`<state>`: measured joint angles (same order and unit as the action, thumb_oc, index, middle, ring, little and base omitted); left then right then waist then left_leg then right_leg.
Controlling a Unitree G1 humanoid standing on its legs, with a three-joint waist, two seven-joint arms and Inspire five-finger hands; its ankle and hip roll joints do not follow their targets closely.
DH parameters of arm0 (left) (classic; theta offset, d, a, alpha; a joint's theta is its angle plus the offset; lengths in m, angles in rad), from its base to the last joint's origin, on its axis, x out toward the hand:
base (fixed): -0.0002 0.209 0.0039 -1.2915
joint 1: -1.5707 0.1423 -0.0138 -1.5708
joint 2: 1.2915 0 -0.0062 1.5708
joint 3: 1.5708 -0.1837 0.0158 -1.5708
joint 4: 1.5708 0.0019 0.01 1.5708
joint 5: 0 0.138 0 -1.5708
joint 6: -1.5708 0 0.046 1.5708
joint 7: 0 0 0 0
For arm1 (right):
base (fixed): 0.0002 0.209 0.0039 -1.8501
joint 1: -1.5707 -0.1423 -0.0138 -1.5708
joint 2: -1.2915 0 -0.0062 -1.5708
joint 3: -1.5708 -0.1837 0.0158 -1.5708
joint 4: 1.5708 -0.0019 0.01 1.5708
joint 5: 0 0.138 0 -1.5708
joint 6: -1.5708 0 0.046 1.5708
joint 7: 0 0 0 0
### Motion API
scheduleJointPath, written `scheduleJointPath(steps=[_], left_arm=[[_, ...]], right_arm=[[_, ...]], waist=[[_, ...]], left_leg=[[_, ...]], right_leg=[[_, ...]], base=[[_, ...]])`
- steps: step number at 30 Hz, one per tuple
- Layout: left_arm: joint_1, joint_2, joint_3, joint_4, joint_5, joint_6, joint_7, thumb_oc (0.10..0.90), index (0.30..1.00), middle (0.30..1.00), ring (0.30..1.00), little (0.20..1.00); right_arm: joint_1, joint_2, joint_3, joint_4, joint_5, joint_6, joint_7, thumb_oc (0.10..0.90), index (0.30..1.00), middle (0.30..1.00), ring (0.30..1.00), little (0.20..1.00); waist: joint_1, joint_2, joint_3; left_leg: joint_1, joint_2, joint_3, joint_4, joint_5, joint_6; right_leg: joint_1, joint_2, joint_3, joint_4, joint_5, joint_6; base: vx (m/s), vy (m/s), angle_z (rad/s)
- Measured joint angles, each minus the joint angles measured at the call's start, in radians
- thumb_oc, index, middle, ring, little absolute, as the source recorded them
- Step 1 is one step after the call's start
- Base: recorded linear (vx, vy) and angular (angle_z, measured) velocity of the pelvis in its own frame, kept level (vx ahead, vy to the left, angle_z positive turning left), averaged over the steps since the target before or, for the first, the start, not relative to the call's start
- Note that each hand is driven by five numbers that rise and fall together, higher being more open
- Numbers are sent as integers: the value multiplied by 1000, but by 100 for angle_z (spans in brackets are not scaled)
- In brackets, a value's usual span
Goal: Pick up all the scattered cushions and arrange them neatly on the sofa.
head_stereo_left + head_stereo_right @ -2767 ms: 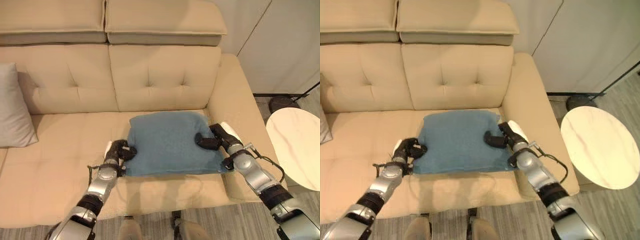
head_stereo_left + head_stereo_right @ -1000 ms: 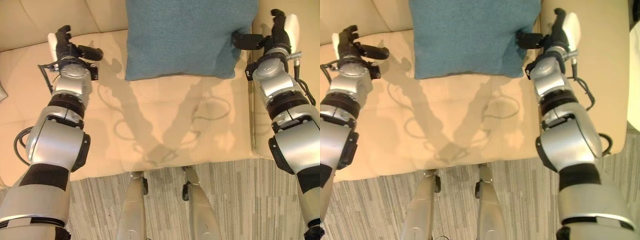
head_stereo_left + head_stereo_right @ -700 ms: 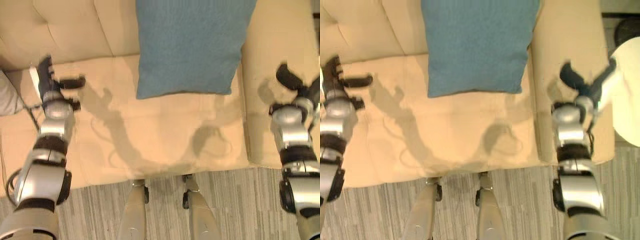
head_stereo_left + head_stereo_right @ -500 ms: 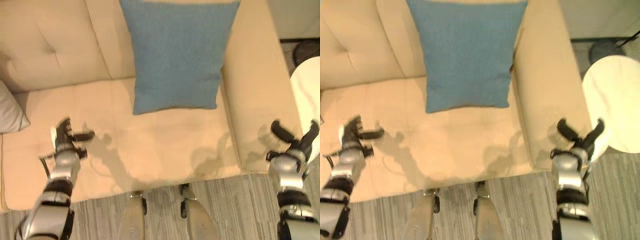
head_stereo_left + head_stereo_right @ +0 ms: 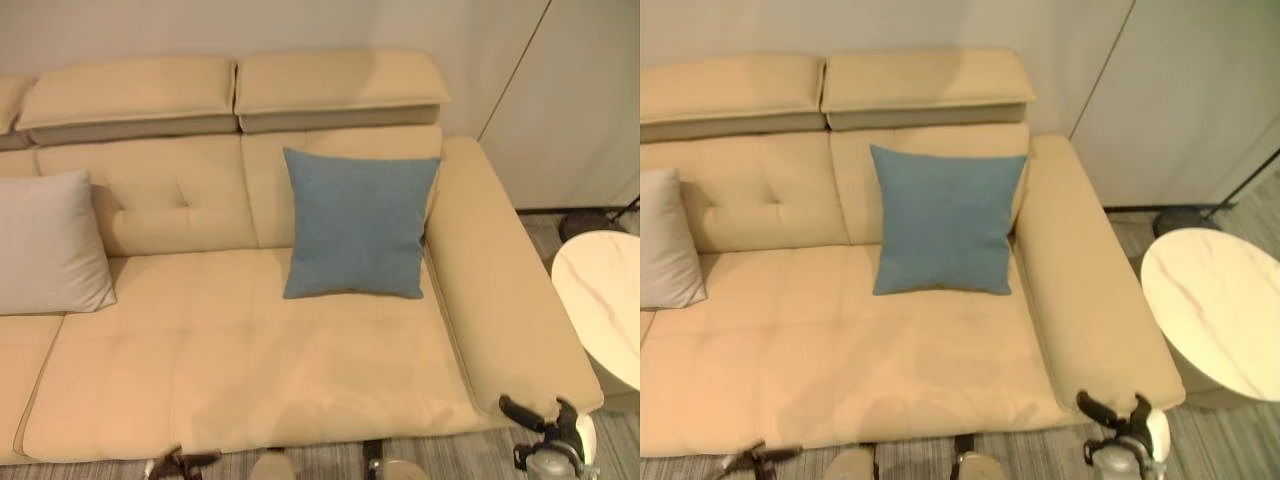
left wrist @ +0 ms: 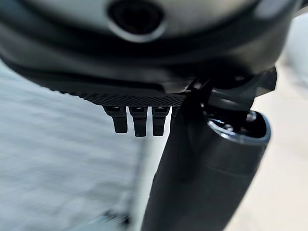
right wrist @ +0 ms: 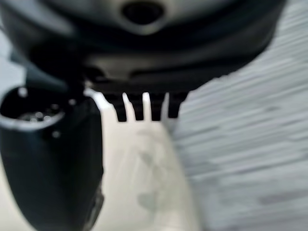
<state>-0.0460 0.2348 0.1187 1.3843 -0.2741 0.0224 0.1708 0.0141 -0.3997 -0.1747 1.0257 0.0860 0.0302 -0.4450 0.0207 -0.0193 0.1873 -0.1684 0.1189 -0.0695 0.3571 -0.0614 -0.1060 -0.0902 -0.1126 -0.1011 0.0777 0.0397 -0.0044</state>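
Down by the front edge of the wide cream upholstered sofa [image 5: 250,350], the robot's right hand [image 5: 1125,432] is hanging with fingers spread and empty, and its left hand [image 5: 180,463] is hovering low with fingers straight, holding nothing. Further back on that sofa, the square blue fabric cushion [image 5: 357,223] is leaning upright against the backrest beside the right armrest, while a pale grey cushion [image 5: 48,243] is standing near the sofa's middle. To my eye the next step is finding any cushion left off the sofa, so the hands are best kept loose until one is located.
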Motion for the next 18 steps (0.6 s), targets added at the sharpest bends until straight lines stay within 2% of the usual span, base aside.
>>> scheduleJointPath(steps=[1, 2, 3, 4, 5, 6, 7, 8, 9, 10, 11, 12, 13, 14, 15, 16, 17, 18], left_arm=[[32, -30, -14, 42, 31, 4, -7, 800, 900, 900, 900, 900], [46, -49, -20, 64, 45, 4, -9, 800, 900, 900, 900, 900], [66, -67, -33, 79, 50, 7, -3, 800, 900, 900, 900, 900], [69, -69, -39, 86, 68, 8, -1, 800, 900, 900, 900, 900], [70, -68, -45, 82, 72, 8, -7, 800, 900, 900, 900, 900], [66, -73, -67, 76, 76, 6, -5, 800, 900, 900, 900, 900], [68, -65, -86, 67, 88, 5, -4, 800, 900, 900, 900, 900], [61, -51, -132, 64, 96, 5, 5, 800, 900, 900, 900, 900], [60, -53, -164, 56, 125, 1, 7, 800, 900, 900, 900, 900], [54, -45, -222, 57, 153, 1, 14, 800, 900, 900, 900, 900], [51, -44, -254, 56, 186, -2, 16, 800, 900, 900, 900, 900], [43, -49, -296, 46, 209, -2, 19, 800, 900, 900, 900, 900], [39, -44, -307, 38, 226, -2, 18, 800, 900, 900, 900, 900], [32, -39, -330, 21, 241, -4, 19, 800, 900, 900, 900, 900], [22, -33, -333, 7, 247, -11, 19, 800, 900, 900, 900, 900], [-1, -37, -333, 2, 257, -17, 25, 800, 900, 900, 900, 900], [-5, -10, -332, 10, 261, -16, 32, 800, 900, 900, 900, 900], [2, -4, -337, 10, 266, -17, 32, 800, 900, 900, 900, 900]], right_arm=[[9, -1, 1, 34, 11, 0, 3, 800, 900, 900, 900, 900], [27, -2, 0, 68, 20, -11, 4, 800, 900, 900, 900, 900], [50, 6, 0, 100, 47, -21, 4, 800, 900, 900, 900, 900], [50, 2, -17, 148, 83, -29, 9, 800, 900, 900, 900, 900], [49, 12, -22, 185, 119, -23, 22, 800, 900, 900, 900, 900], [49, 14, -33, 213, 132, -23, 28, 800, 900, 900, 900, 900], [52, 45, -33, 243, 157, -19, 31, 800, 900, 900, 900, 900], [47, 69, -40, 268, 178, -22, 31, 800, 900, 900, 900, 900], [51, 87, -31, 278, 203, -18, 39, 800, 900, 900, 900, 900], [44, 100, -29, 298, 207, -21, 40, 800, 900, 900, 900, 900], [51, 117, -31, 316, 211, -19, 43, 800, 900, 900, 900, 900], [43, 126, -32, 321, 223, -21, 40, 800, 900, 900, 900, 900], [48, 138, -28, 323, 235, -21, 39, 800, 900, 900, 900, 900], [42, 150, -29, 324, 250, -21, 40, 800, 900, 900, 900, 900], [31, 162, -29, 337, 262, -21, 41, 800, 900, 900, 900, 900], [11, 173, -29, 337, 276, -19, 47, 800, 900, 900, 900, 900], [7, 193, -16, 349, 278, -25, 50, 800, 900, 900, 900, 900], [-10, 195, -1, 353, 277, -31, 53, 800, 900, 900, 900, 900]], waist=[[-9, 0, -36], [-18, 14, -56], [-28, 35, -90], [-38, 53, -116], [-38, 59, -126], [-43, 67, -132], [-29, 29, -133], [-22, 14, -151], [-22, 1, -147], [-22, 0, -156], [-21, -17, -154], [-17, 6, -154], [-15, -17, -156], [-13, 3, -149], [-11, 12, -138], [-9, 26, -111], [-13, 13, -98], [5, 23, -91]], left_leg=[[20, 5, -45, 133, -65, -40], [70, 20, -63, 122, -77, -47], [103, 39, -92, 105, -103, -77], [138, 40, -94, 14, -122, -70], [175, 44, -87, -90, -153, -50], [181, 40, -81, -145, -169, -27], [185, 5, -70, -167, -167, -18], [157, -36, -76, -134, -175, 2], [133, -72, -87, -109, -168, 22], [113, -100, -87, -87, -171, 48], [105, -133, -73, -59, -173, 59], [77, -151, -91, -23, -177, 71], [59, -172, -76, 9, -183, 84], [35, -180, -73, 35, -195, 95], [-10, -185, -68, 93, -203, 107], [-16, -183, -65, 112, -219, 116], [-33, -204, -19, 137, -190, 144], [-22, -174, 1, 114, -196, 137]], right_leg=[[15, -6, -11, -11, 6, 10], [26, -7, -19, -5, 7, 17], [15, -10, -41, 15, 13, 39], [-4, -14, -52, 38, -9, 56], [-37, -38, -55, 67, -15, 68], [-46, -42, -60, 82, -19, 93], [-73, -86, -35, 89, -10, 91], [-77, -120, -33, 67, 11, 117], [-77, -146, -17, 50, 11, 118], [-67, -171, -19, 28, 26, 127], [-61, -192, -15, 8, 31, 121], [-59, -210, -14, -4, 59, 127], [-61, -223, -15, -8, 56, 115], [-75, -227, -9, -10, 44, 128], [-83, -228, -4, -11, 32, 107], [-95, -227, -2, -11, 20, 132], [-104, -212, 1, 8, 177, 76], [-132, -209, -15, 20, 206, 137]], base=[[-307, 393, 16], [-275, 380, 41], [-204, 337, 54], [-106, 192, 71], [-173, 321, 62], [-261, 419, 42], [-269, 424, 25], [-238, 376, 19], [-263, 360, 24], [-265, 358, 16], [-363, 306, 12], [-295, 176, 7], [-300, 173, 9], [-124, 80, 1], [-348, 255, -10], [-422, 319, -19], [-427, 319, -42], [-225, 155, -93]])
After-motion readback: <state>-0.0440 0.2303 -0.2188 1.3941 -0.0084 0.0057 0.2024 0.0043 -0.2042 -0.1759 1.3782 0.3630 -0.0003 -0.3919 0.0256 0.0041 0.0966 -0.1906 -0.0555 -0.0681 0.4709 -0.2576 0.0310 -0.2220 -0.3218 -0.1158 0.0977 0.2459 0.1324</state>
